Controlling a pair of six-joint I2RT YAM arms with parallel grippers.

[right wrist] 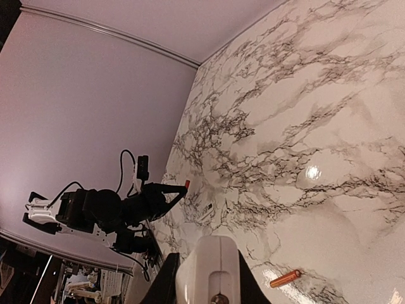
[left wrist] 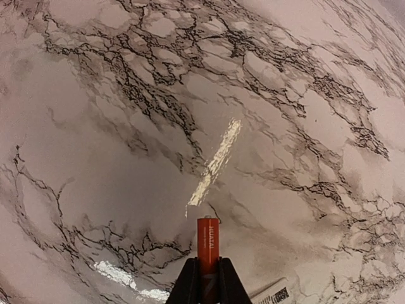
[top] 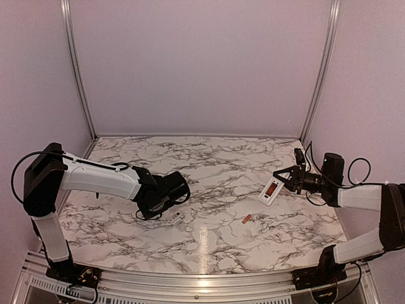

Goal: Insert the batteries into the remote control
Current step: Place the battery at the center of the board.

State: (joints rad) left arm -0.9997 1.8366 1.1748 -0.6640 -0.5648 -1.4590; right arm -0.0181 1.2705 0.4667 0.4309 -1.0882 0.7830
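My left gripper is shut on an orange battery that sticks out ahead of the fingertips, a little above the marble table. In the top view that gripper sits left of centre. In the right wrist view it shows with the battery tip. My right gripper is shut on the white remote control, held off the table at the right; an orange patch shows on its upturned face. Its rounded end fills the space between the right fingers. A second orange battery lies loose on the table.
A small white flat cover piece lies on the marble just below the left gripper, also seen as a labelled white piece and a white piece. Walls with metal rails close off the back and sides.
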